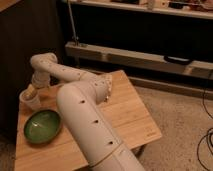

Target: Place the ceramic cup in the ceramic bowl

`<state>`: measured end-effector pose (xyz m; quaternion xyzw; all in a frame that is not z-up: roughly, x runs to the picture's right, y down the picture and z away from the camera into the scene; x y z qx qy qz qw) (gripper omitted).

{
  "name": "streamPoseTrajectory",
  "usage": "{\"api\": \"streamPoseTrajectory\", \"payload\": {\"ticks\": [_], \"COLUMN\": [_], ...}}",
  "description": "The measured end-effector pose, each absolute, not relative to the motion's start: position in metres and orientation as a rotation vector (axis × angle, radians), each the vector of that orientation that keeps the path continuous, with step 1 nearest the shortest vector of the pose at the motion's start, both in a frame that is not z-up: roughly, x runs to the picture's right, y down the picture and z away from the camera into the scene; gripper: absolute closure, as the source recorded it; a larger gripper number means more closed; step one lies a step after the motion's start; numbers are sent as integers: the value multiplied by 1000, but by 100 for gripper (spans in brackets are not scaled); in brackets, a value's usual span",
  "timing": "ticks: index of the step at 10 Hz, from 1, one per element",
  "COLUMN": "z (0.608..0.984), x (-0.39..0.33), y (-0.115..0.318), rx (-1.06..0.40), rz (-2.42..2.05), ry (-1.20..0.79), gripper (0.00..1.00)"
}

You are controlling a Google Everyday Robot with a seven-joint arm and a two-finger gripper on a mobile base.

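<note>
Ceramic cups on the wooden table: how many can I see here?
1. The ceramic cup stands near the left edge of the wooden table, just behind the green ceramic bowl, with the gripper at its rim. The robot arm could hide another.
</note>
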<state>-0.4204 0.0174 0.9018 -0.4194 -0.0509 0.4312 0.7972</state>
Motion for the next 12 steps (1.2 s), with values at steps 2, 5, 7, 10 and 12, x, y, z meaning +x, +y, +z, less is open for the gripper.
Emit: {"api": "streamPoseTrajectory", "payload": {"ticks": [2,5,7,10,12], "z": [901,884,855,818,797], "x": [-415,-389,-361,-293,-260], "y": [19,17,6,5,9], "rx": [-923,-944,-927,-924,-909], "rz": [907,862,854,865,856], "ry": [-81,-50,-67,-73,-67], "gripper": [61,92,95,95,95]}}
